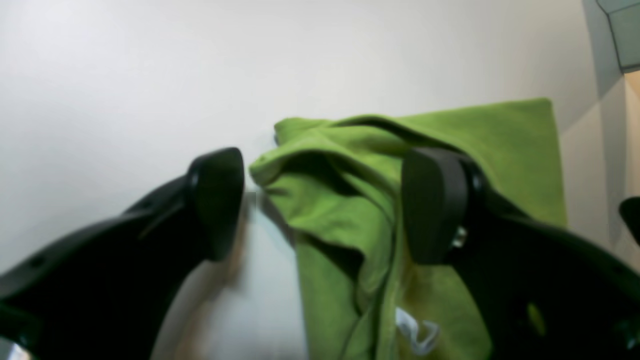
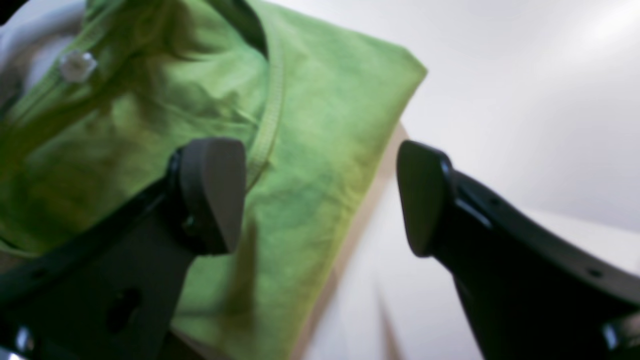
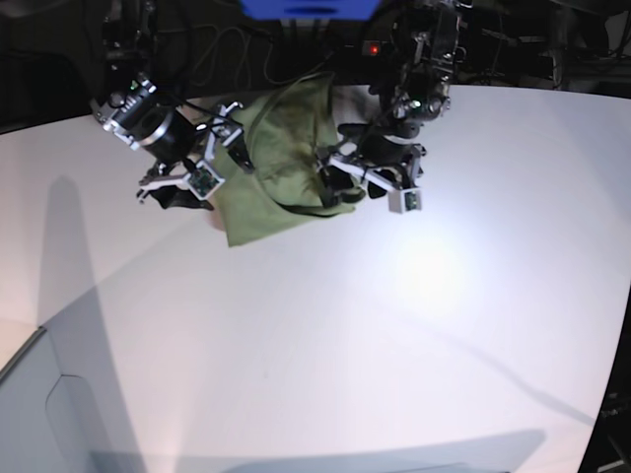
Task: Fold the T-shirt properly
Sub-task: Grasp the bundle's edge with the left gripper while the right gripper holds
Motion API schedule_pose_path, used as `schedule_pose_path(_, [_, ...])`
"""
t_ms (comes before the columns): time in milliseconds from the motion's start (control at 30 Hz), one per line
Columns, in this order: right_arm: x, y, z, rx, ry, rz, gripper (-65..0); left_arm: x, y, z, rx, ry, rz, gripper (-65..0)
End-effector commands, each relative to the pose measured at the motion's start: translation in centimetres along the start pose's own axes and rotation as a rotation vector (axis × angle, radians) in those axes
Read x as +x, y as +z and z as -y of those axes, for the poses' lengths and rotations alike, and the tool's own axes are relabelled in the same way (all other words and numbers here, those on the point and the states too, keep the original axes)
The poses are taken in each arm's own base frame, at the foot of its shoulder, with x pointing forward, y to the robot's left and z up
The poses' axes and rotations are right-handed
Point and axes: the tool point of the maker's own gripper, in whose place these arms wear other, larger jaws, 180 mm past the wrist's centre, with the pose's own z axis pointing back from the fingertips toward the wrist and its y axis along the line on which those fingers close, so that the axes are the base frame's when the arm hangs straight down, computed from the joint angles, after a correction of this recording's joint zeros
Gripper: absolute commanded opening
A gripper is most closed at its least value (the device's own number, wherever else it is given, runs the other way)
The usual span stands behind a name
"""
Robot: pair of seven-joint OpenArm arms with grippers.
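Note:
The olive-green T-shirt [image 3: 281, 163] lies bunched and partly folded on the white table [image 3: 394, 325] at the back. My left gripper [image 3: 340, 187] is open over its right edge. In the left wrist view the left gripper [image 1: 325, 205] straddles a raised fold of the shirt [image 1: 350, 210], and the white tag [image 1: 415, 335] shows below. My right gripper [image 3: 217, 175] is open at the shirt's left edge. In the right wrist view the right gripper [image 2: 317, 197] has one finger [image 2: 215, 195] over the shirt [image 2: 310, 125] and the other over bare table.
Dark equipment and cables [image 3: 325, 39] stand behind the table's far edge. A grey panel [image 3: 39, 404] sits at the lower left, beyond the table's edge. Arm shadows fall across the table in front of the shirt.

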Motion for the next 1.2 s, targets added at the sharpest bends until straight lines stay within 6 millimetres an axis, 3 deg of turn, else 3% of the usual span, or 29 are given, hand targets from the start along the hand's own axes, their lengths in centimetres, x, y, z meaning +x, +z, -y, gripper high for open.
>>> schedule_pose_path(0, [0.9,0.4,0.2,0.008,0.025,0.039,-19.4,1.1,0.1,0.5,-0.016,-0.001,0.039,-17.8])
schedule_pose_path(500, [0.8,0.5,0.4,0.007,0.036,0.033,-19.4,1.2,0.5,0.4,-0.016,-0.004,0.039,-17.9])
schedule_pose_path(600, [0.8,0.5,0.4,0.007,0.036,0.033,-19.4,1.4,1.3,1.3,-0.054,0.046,0.043,-17.9])
schedule_pose_path(700, [0.8,0.5,0.4,0.007,0.036,0.033,-19.4,2.3,1.7,0.7,-0.064,0.11,0.061,-17.9])
schedule_pose_path(967, [0.8,0.5,0.4,0.007,0.036,0.033,-19.4,0.7,0.1,-0.7,-0.046,0.163,0.004,-17.9])
schedule_pose_path(1167, [0.7,0.5,0.4,0.008,0.034,0.031,-19.4,0.8,-0.7,-0.5,-0.05,0.171,-0.001,-20.7])
